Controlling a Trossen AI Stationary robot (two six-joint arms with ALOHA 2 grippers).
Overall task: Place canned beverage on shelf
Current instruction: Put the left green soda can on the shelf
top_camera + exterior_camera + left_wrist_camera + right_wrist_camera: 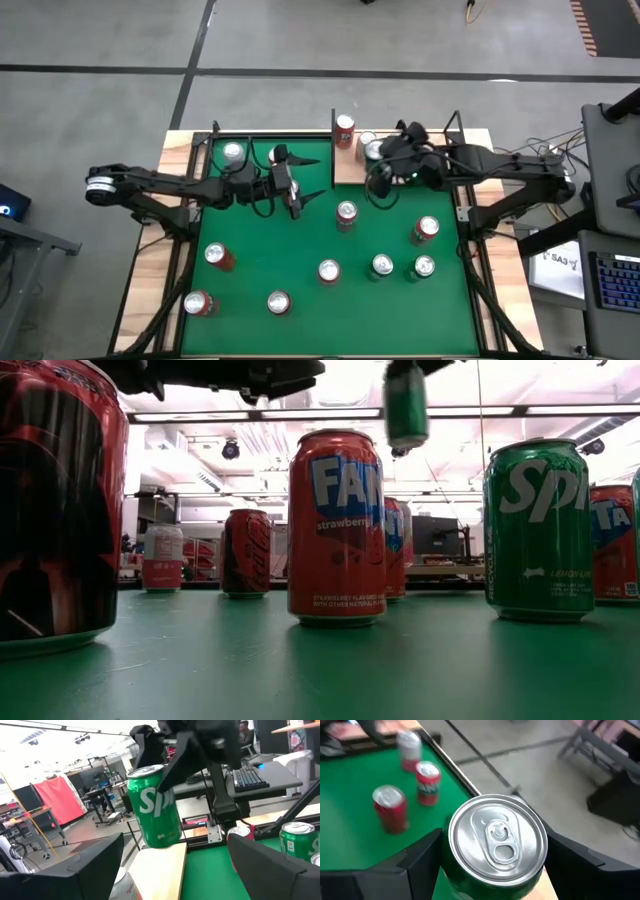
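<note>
My small pale wooden shelf with thin black rods [350,165] is partly hidden under my right arm. My right gripper [492,870] holds a green round metal soda can [152,805] above the shelf, standing straight up, top up. My left gripper [300,197] waits nearby, fingers wide apart and empty.

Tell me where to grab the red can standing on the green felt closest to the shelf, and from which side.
Grip the red can around the middle of its round wall. It stands upright with bare felt around it, so coming in level from the robot's left looks best: the open left gripper is nearby there, while the right gripper holds a green can.
</note>
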